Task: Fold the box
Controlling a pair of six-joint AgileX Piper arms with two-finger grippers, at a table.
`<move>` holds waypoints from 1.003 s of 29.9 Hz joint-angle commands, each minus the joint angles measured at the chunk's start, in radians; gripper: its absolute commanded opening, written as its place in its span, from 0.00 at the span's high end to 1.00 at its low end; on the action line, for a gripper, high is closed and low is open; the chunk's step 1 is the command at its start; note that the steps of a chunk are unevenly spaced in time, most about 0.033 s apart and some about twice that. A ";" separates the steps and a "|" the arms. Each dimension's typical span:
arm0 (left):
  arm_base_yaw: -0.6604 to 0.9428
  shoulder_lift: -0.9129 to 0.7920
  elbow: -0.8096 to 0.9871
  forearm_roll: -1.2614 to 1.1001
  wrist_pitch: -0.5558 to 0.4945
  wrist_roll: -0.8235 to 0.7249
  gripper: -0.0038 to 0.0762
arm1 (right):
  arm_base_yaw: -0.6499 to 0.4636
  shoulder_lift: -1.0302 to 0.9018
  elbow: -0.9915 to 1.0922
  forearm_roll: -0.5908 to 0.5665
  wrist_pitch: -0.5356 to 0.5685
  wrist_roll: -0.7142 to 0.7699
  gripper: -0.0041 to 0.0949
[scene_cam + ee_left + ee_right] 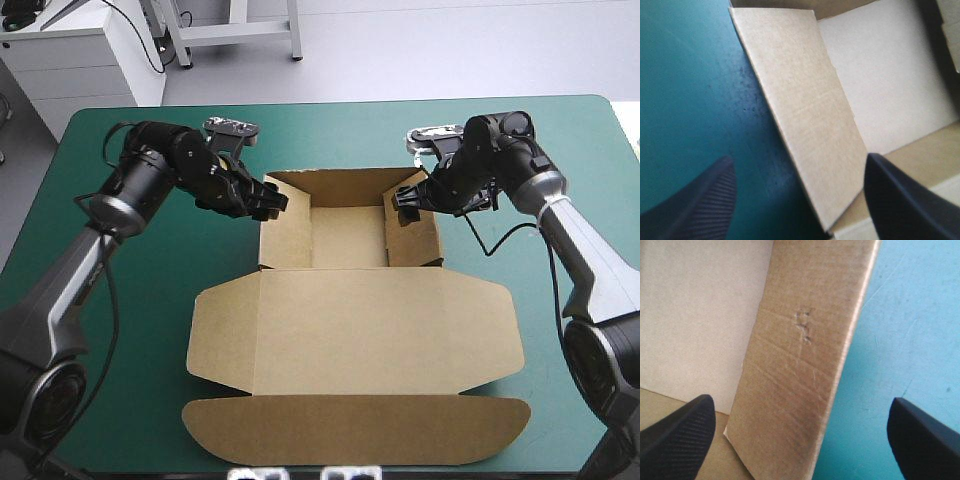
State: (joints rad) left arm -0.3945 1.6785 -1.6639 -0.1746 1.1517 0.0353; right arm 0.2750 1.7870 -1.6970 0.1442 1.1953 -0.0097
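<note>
Brown board, thin and light by the look of it: from above we see the box (350, 330) in the middle of the table (560, 130), its tray toward the far edge with the walls raised, its lid flat toward the near edge. The left gripper (268, 200) is at the tray's left wall and the right gripper (405, 200) at its right wall.

In the left wrist view the fingers (700, 205) stand wide apart. The left wall rises between them, with one finger over the teal-green cover and the other over the tray's inside. We see no contact.

In the right wrist view the fingers are equally wide and straddle the right wall, which carries a small dent (804, 326).

We judge the panels stiff across their faces but ready to hinge at the creases. The whole sheet looks light enough to slide on the cover if pushed from one side only. The smooth faces may slip and the thin edges may crush. We would pinch each wall at its upper edge, near the middle, on both sides together.
</note>
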 commanded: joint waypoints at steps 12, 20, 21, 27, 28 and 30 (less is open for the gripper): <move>0.001 -0.493 0.002 0.097 0.136 0.174 0.96 | -0.004 -0.071 -0.031 0.006 -0.041 -0.011 0.12; 0.001 -0.701 0.142 0.121 0.136 0.174 0.96 | -0.004 -0.071 -0.031 0.006 -0.060 -0.011 0.12; 0.001 -0.731 0.179 0.124 0.136 0.174 0.96 | -0.004 -0.069 -0.031 0.006 -0.062 -0.013 0.12; 0.001 -0.863 0.402 0.124 0.134 0.150 0.96 | -0.004 -0.055 -0.029 0.006 -0.063 -0.019 0.12; 0.001 -0.883 0.434 0.124 0.134 0.147 0.96 | -0.004 -0.048 -0.029 0.006 -0.063 -0.019 0.12; 0.001 -0.922 0.512 0.125 0.134 0.120 0.96 | -0.004 -0.037 -0.029 0.006 -0.061 -0.022 0.12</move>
State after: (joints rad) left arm -0.3925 0.8028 -1.2108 -0.0485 1.2401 0.1925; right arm 0.2750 1.7820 -1.6970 0.1406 1.1598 -0.0171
